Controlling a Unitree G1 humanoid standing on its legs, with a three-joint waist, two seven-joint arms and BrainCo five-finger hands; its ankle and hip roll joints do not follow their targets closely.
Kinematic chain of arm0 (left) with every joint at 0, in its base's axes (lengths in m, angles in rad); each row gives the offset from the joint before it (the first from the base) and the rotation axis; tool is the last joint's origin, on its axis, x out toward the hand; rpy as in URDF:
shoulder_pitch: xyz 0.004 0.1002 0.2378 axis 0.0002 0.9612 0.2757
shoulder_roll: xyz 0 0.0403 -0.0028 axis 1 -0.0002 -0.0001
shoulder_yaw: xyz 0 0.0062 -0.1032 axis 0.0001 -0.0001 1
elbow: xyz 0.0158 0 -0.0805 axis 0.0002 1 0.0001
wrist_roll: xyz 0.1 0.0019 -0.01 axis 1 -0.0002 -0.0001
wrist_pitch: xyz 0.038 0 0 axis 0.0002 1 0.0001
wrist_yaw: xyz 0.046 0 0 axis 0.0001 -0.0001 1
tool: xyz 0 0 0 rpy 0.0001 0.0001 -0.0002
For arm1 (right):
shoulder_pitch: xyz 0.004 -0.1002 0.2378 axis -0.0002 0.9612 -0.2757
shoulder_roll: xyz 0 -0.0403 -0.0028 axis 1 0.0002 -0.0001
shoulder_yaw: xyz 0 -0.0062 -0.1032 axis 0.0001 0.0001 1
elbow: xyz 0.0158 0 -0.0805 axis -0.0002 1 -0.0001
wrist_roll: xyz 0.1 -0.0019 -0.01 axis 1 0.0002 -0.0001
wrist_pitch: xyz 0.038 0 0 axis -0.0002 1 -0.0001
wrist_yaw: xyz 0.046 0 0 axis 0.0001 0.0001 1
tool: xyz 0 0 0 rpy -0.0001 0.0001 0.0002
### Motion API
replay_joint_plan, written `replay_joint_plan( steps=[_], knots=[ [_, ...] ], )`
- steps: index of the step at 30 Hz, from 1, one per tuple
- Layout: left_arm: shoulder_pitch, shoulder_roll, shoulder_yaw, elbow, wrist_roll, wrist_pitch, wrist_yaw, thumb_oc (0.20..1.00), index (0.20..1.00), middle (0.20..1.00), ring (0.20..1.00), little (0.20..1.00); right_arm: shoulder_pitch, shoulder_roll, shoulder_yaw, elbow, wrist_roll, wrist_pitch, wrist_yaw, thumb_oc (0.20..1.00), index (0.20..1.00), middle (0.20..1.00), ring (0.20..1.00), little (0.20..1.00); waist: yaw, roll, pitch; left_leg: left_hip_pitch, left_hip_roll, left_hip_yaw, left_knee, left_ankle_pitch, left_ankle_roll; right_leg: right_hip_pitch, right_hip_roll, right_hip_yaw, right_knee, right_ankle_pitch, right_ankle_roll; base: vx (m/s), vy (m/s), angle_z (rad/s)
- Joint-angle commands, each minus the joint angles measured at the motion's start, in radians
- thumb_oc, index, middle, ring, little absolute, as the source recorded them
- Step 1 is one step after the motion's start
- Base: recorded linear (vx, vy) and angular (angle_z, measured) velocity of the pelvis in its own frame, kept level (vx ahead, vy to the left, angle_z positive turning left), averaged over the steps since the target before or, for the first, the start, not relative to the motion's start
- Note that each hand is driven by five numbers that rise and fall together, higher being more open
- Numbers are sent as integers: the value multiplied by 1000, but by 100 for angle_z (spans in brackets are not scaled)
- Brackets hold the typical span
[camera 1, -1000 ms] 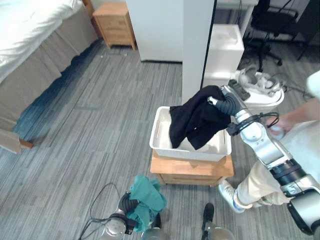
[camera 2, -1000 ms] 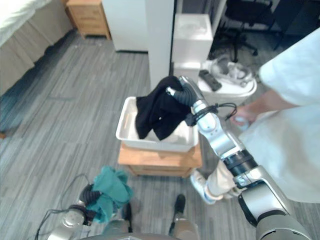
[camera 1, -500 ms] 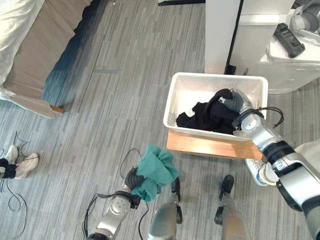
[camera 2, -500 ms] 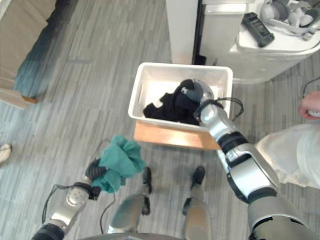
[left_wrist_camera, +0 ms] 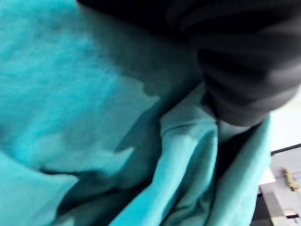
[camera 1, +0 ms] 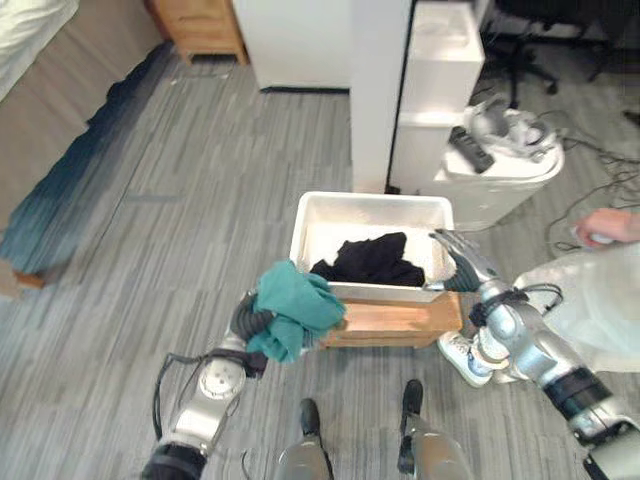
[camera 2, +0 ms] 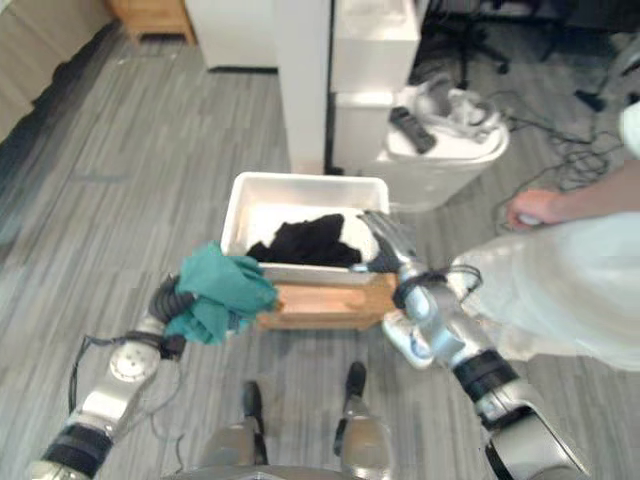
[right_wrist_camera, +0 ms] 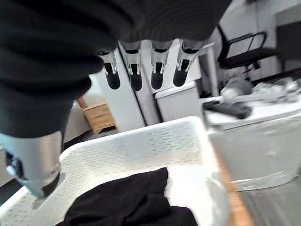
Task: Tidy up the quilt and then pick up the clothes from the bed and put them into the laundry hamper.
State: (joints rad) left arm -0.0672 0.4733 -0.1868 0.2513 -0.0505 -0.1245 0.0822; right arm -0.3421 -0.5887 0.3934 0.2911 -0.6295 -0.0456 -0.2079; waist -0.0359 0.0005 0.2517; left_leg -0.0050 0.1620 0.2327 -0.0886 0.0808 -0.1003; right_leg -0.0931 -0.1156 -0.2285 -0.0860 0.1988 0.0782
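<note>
I see the black garment lying inside the white hamper, which sits on a low wooden stand on the grey floor. Right robot hand is at the hamper's right rim, fingers straight and spread, holding nothing; right wrist view shows the black cloth below them in the basket. Left robot hand is mostly buried in the teal garment; that bundle is held up just beside the hamper's front left corner, and from the left wrist view I can't tell how the fingers sit in it. Bed edge is at far left. A person's hand is at right, near a white bin with a remote on it
</note>
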Motion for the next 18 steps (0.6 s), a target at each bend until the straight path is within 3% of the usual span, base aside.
replay_joint_plan(
  steps=[1, 5, 6, 8, 10, 12, 18],
  knots=[
    [-96, 19, 26, 0, 58, -76, 76, 200, 200, 200, 200, 200, 52, -19, -3, -32, -39, -35, -17, 1000, 1000, 1000, 1000, 1000, -35, 0, -100, 70, 5, 52, 1, -64, -22, 110, -30, 12, -1, -165, 85, 100, 42, -27],
    [-284, 75, 49, 47, 49, -87, 169, 200, 200, 200, 200, 200, 197, -8, -2, 55, 5, -57, 3, 1000, 1000, 1000, 1000, 1000, -95, -3, -118, 106, 6, 93, 1, -71, -25, 117, -28, 40, -1, -160, 91, 52, 30, -31],
    [-287, 75, 48, 49, 49, -88, 169, 200, 200, 200, 200, 200, 197, -7, -3, 56, 4, -57, 3, 1000, 1000, 1000, 1000, 1000, -94, -4, -118, 103, 6, 93, 1, -67, -24, 114, -28, 41, -1, -156, 90, 12, 1, -21],
    [-456, 96, 10, 148, 40, -87, 238, 200, 200, 200, 200, 200, 298, -23, 0, 112, 5, -63, 18, 1000, 1000, 1000, 1000, 1000, -143, -1, -119, 110, 5, 112, 1, -72, -29, 106, -30, 58, -1, -151, 98, 21, 4, -6],
    [-483, 101, 0, 167, 48, -85, 243, 200, 200, 200, 200, 200, 312, -24, 4, 124, 2, -65, 19, 1000, 1000, 1000, 1000, 1000, -150, 1, -119, 109, 4, 117, 1, -73, -29, 102, -31, 62, -1, -150, 100, 14, 1, -16],
    [-550, 118, -34, 232, 73, -67, 252, 200, 200, 200, 200, 200, 372, -28, -15, 128, 6, -65, 20, 1000, 1000, 1000, 1000, 1000, -187, 11, -98, 112, -1, 137, 1, -78, -31, 90, -33, 84, -1, -145, 109, -24, 11, -35],
    [-609, 70, -101, 357, 118, -46, 258, 200, 200, 200, 200, 200, 377, -32, -20, 134, 7, -55, -12, 1000, 1000, 1000, 1000, 1000, -236, 41, -18, 68, -16, 178, 1, -62, -28, 1, -41, 138, 0, -111, 117, -107, 43, -34]
  ],
)
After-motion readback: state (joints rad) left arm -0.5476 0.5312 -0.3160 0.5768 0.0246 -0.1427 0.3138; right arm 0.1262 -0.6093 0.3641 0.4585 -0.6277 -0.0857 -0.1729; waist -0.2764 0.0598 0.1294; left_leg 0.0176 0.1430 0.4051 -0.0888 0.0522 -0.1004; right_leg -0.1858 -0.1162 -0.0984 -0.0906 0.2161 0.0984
